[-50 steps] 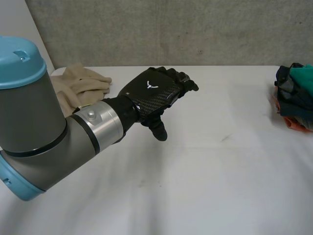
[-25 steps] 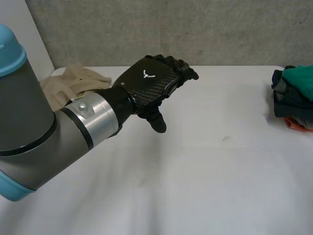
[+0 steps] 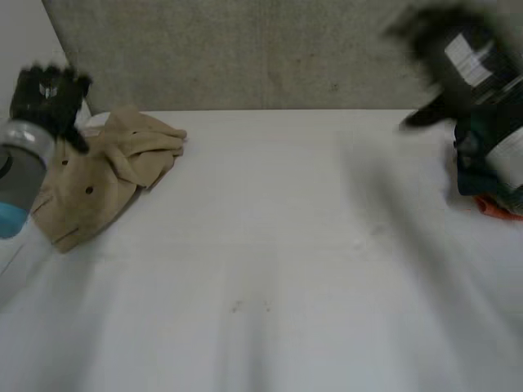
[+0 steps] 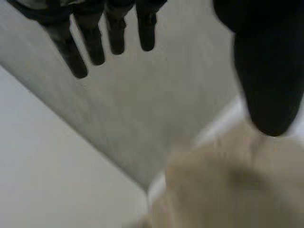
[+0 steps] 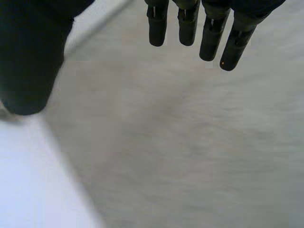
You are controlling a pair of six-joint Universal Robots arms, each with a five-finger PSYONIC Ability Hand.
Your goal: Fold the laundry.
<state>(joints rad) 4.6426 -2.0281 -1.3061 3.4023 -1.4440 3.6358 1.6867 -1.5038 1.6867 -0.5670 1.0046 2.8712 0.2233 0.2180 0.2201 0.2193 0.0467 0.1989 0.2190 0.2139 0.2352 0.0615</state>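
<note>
Left hand [image 3: 45,91] has swung from mid-table over to the beige garment [image 3: 106,175] at the far left of the table [image 3: 270,269], fingers spread and empty, probably lining up a grab. Right hand [image 5: 28,61] is spread and empty too, up by the clothes pile [image 3: 490,159].

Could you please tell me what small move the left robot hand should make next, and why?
Probably lower the left robot hand onto the beige garment and pinch the edge nearest its fingertips. The hand is open, holds nothing and hovers beside the garment, which lies crumpled and unfolded at the far left of the table.
</note>
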